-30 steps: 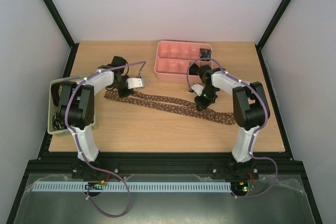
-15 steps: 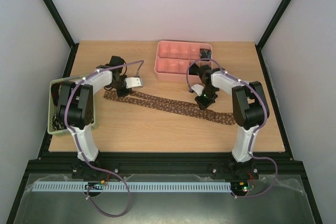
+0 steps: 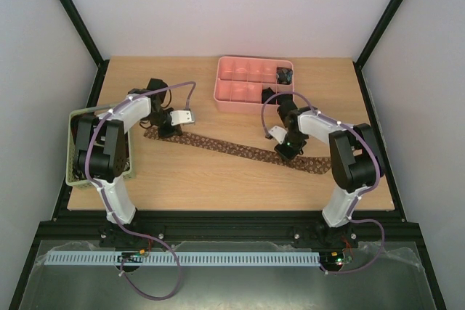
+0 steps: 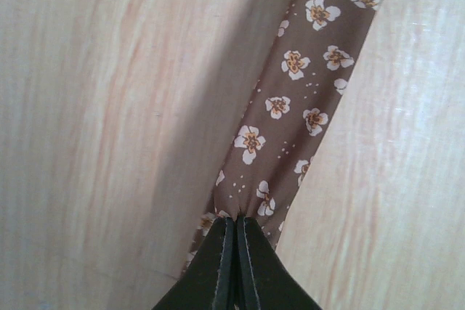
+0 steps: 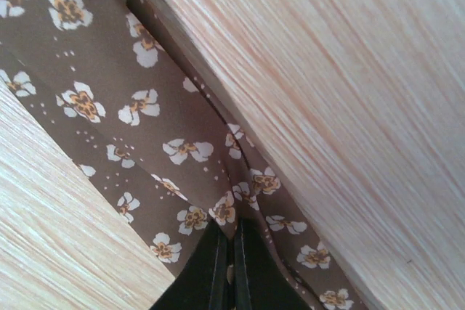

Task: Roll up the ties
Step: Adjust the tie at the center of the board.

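One of the ties, brown with small pale flowers (image 3: 232, 148), lies stretched across the table from left to right. My left gripper (image 3: 166, 129) is shut on the brown tie (image 4: 290, 114) near its left end, the cloth pinched between its fingertips (image 4: 225, 241). My right gripper (image 3: 288, 149) is shut on a raised fold of the same tie (image 5: 145, 136) near its right part, fingertips (image 5: 218, 252) pressed together on the fabric. A small dark coiled tie (image 3: 284, 75) sits in the pink tray (image 3: 247, 96).
The pink compartmented tray stands at the back middle of the table. A pale green slotted basket (image 3: 75, 172) with dark items sits at the left edge, under the left arm. The wooden tabletop (image 3: 218, 179) ends at black frame rails on both sides.
The right gripper has closed on the tie and shifted right. The left gripper has moved slightly left. The tie now lies straighter and more taut.
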